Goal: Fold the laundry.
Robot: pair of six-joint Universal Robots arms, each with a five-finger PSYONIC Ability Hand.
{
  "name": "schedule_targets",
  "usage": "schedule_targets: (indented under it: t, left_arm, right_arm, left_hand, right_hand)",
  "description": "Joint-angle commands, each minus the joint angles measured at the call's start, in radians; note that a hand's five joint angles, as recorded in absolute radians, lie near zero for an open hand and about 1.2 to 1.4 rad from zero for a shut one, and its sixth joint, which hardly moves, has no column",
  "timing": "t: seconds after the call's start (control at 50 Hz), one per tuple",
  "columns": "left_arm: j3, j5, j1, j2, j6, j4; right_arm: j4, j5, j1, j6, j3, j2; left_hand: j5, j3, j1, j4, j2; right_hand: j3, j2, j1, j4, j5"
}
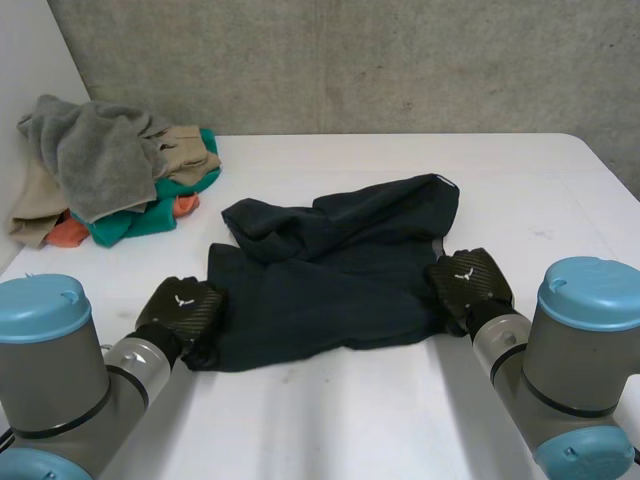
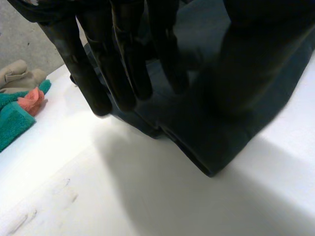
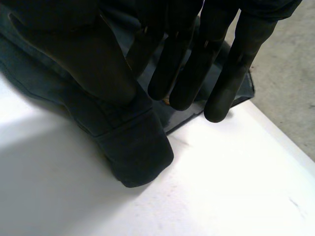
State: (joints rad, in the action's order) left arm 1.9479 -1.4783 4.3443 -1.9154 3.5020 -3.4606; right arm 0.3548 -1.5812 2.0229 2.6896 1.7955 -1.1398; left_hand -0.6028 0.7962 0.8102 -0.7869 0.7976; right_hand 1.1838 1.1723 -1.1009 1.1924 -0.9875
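Note:
A dark navy garment (image 1: 340, 270) lies crumpled and partly spread in the middle of the white table (image 1: 400, 420). My left hand (image 1: 183, 308) is at its near left corner; in the left wrist view that hand (image 2: 118, 64) hangs over the garment (image 2: 206, 128) at the corner's thick folded edge. My right hand (image 1: 468, 280) is at the garment's right edge. In the right wrist view this hand (image 3: 93, 64) presses its thumb on a rolled hem of the garment (image 3: 133, 147), with the fingers on the hem's other side, pinching it.
A pile of laundry (image 1: 110, 170), grey, beige, teal and orange, sits at the table's back left; its teal and orange pieces (image 2: 12, 123) lie beyond my left hand. A concrete wall stands behind the table. Bare table lies in front and to the right.

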Motion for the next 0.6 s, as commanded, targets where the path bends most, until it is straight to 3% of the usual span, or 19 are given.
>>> schedule_targets:
  t: [0.02, 0.16, 0.3, 0.42, 0.52, 0.6]
  left_arm:
    - [-0.021, 0.0, -0.002, -0.022, 0.034, -0.022]
    - [-0.04, -0.011, -0.002, 0.057, 0.064, -0.009]
    - [-0.07, -0.008, -0.012, 0.358, 0.022, 0.027]
    - [-0.185, -0.005, -0.011, 0.596, -0.093, 0.086]
    - [-0.282, -0.003, -0.008, 0.636, -0.15, 0.141]
    - [-0.325, -0.003, -0.009, 0.555, -0.15, 0.146]
  right_arm:
    - [-0.008, -0.013, -0.012, -0.002, -0.021, -0.006]
    - [-0.077, -0.014, -0.013, -0.019, -0.056, -0.073]
    - [-0.328, -0.014, -0.013, -0.112, -0.178, -0.25]
    - [-0.509, -0.017, -0.016, -0.125, -0.408, -0.382]
    - [-0.623, -0.019, -0.016, -0.126, -0.599, -0.396]
    - [-0.678, -0.017, -0.016, -0.126, -0.695, -0.358]
  left_hand:
    - [-0.619, 0.6, 0.586, -0.609, 0.599]
    - [-0.619, 0.6, 0.586, -0.609, 0.599]
    - [-0.619, 0.6, 0.586, -0.609, 0.599]
    - [-0.619, 0.6, 0.586, -0.609, 0.599]
    - [-0.619, 0.6, 0.586, -0.609, 0.599]
    - [-0.619, 0.6, 0.586, -0.609, 0.599]
  right_hand:
    - [0.213, 0.224, -0.295, 0.204, -0.234]
    - [0.213, 0.224, -0.295, 0.204, -0.234]
    - [0.213, 0.224, -0.295, 0.204, -0.234]
    - [0.213, 0.224, -0.295, 0.204, -0.234]
    - [0.213, 0.224, -0.295, 0.204, -0.234]
    - [0.213, 0.224, -0.295, 0.204, -0.234]
